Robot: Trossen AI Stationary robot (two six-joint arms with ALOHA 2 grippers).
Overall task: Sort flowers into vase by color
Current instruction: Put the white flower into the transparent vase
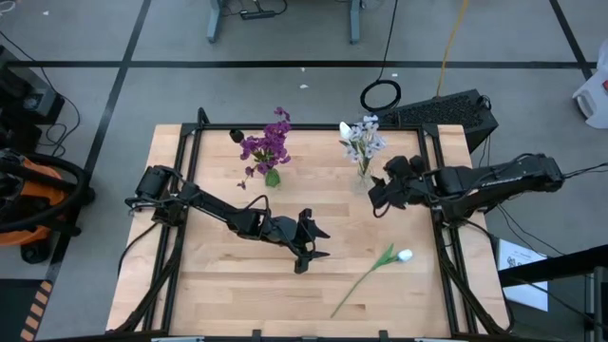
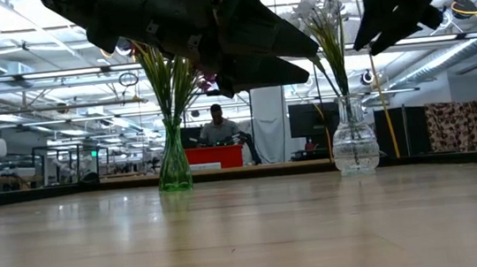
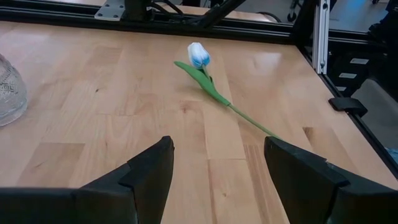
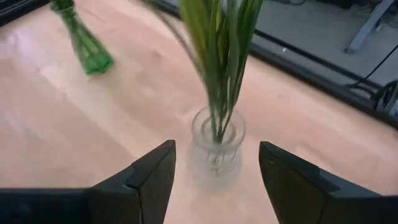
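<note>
A white tulip bud on a green stem (image 1: pixel 380 264) lies flat on the table near its front right; it also shows in the left wrist view (image 3: pixel 202 68). Purple flowers (image 1: pixel 268 144) stand in a green vase (image 2: pixel 173 162). White and pale flowers (image 1: pixel 362 138) stand in a clear glass vase (image 4: pixel 216 149). My left gripper (image 1: pixel 313 245) is open and empty above the table's middle, left of the tulip. My right gripper (image 1: pixel 380 195) is open and empty, just near-right of the clear vase.
The table is bare wood with a black frame (image 1: pixel 442 237) along its sides. The two vases stand at the far middle. Free tabletop lies at the near left and between the tulip and the vases.
</note>
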